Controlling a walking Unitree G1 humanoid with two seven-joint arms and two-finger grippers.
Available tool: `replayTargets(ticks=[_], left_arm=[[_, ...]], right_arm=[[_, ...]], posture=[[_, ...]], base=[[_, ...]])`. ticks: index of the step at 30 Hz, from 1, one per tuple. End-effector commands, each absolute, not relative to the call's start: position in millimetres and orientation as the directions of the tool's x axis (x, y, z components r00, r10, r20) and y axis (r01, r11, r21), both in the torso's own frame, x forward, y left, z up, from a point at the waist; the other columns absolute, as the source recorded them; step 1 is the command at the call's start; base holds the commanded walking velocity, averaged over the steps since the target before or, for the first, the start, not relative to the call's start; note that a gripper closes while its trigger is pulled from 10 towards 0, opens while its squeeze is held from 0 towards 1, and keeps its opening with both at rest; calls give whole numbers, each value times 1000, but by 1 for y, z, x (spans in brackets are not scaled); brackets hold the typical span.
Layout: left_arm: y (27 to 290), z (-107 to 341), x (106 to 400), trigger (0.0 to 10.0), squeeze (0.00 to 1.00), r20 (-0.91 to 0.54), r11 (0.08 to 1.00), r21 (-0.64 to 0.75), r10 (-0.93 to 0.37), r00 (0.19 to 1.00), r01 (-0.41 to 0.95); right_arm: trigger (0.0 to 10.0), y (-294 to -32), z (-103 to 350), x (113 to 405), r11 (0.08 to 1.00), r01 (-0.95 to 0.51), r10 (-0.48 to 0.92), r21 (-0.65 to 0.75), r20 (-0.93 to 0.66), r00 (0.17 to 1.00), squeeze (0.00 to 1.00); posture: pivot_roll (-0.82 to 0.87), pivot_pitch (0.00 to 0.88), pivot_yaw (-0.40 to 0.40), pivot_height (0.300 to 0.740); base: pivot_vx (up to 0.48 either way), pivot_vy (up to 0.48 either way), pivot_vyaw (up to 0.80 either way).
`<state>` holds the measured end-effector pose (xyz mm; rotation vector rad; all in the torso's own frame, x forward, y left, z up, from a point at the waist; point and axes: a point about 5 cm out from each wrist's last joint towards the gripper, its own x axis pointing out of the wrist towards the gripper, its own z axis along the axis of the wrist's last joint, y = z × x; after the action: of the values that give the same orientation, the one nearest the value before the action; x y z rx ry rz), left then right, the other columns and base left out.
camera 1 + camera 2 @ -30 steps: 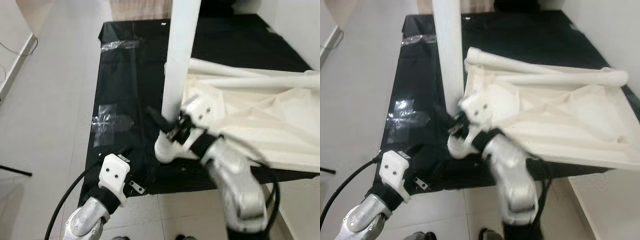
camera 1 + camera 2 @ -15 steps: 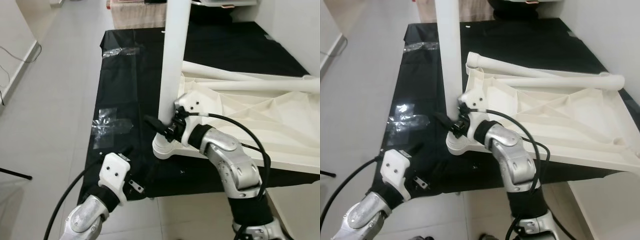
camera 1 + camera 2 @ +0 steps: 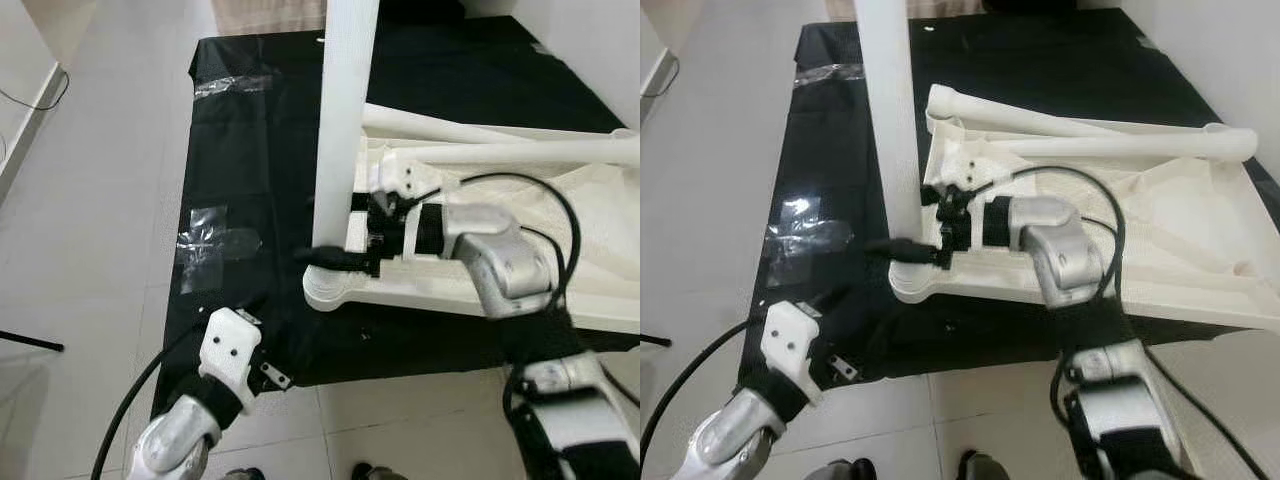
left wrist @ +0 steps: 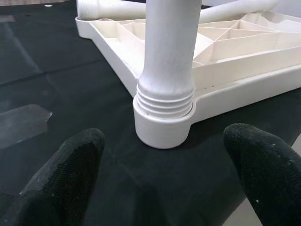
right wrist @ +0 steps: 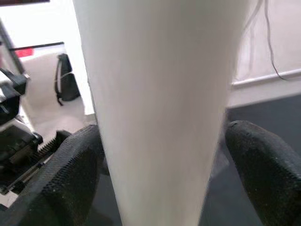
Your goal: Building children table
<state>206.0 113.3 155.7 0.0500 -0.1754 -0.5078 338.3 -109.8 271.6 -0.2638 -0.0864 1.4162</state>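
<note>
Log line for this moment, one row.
right gripper: jaws around leg, not visibly clamped | leg: upright in corner socket | left gripper: open, low, facing socket | tabletop: upside down on mat

Bright even indoor light, soft shadows, glare on tape (image 3: 212, 240), wrist close-ups clear
</note>
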Motion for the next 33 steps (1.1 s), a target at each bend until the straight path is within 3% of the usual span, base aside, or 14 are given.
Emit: replayTargets(ticks=[1,9,15,17,18,19,20,21,24,28,29,31,32,33], left_arm=[[114,154,200,10000,0,135,873,100,-487,863,477],[115,154,197,10000,0,124,869,99,-495,860,486],[115,153,196,10000,0,121,867,97,-498,859,489],[115,153,195,10000,0,119,867,95,-498,859,489],[115,153,195,10000,0,119,867,95,-498,859,489],[116,153,195,10000,0,118,868,95,-496,860,488],[116,153,195,10000,0,118,868,95,-496,860,488],[118,154,195,10000,0,118,869,95,-495,861,486],[119,154,199,10000,0,115,863,101,-504,856,494],[118,153,204,10000,0,114,859,102,-511,852,502],[118,152,207,10000,0,114,858,104,-513,851,503],[117,152,208,10000,0,115,858,104,-512,851,503],[117,152,209,10000,0,117,860,106,-509,853,499],[118,152,209,10000,0,119,863,107,-504,855,494]], right_arm=[[0,-108,272,338,62,-975,992,-211,-95,84,0],[0,-118,270,340,0,-982,992,-188,-126,24,0],[0,-123,256,336,46,-981,984,-189,-163,77,0],[0,-111,226,328,353,-925,921,-139,-123,370,0],[0,-111,226,328,353,-925,921,-139,-123,370,0],[0,-99,198,316,636,-766,755,-91,-136,642,0],[0,-99,198,316,636,-766,755,-91,-136,642,0],[0,-98,183,306,805,-590,575,-64,-160,802,0],[0,-61,167,266,825,-565,559,16,-182,809,0],[0,-52,178,279,808,-590,587,13,-119,801,0],[3176,-50,189,290,793,-609,608,4,-76,791,0],[3176,-49,193,294,786,-619,618,3,-56,784,0],[10000,-48,200,298,767,-642,642,2,-20,767,0],[10000,-47,206,299,723,-691,691,-1,7,723,0]], posture=[[90,267,-25,740],[82,277,-12,740],[68,277,-17,740],[51,279,-32,740],[51,279,-32,740],[46,286,-25,740],[46,286,-25,740],[44,288,-21,740],[16,282,10,740],[17,246,15,740],[20,235,9,740],[20,235,9,740],[21,231,4,740],[21,230,3,740]], base=[[0,0,0],[0,0,0],[0,0,0],[0,0,0],[0,0,0],[0,0,0],[0,0,0],[0,0,0],[0,0,0],[0,0,0],[0,0,0],[0,0,0],[0,0,0],[0,0,0]])
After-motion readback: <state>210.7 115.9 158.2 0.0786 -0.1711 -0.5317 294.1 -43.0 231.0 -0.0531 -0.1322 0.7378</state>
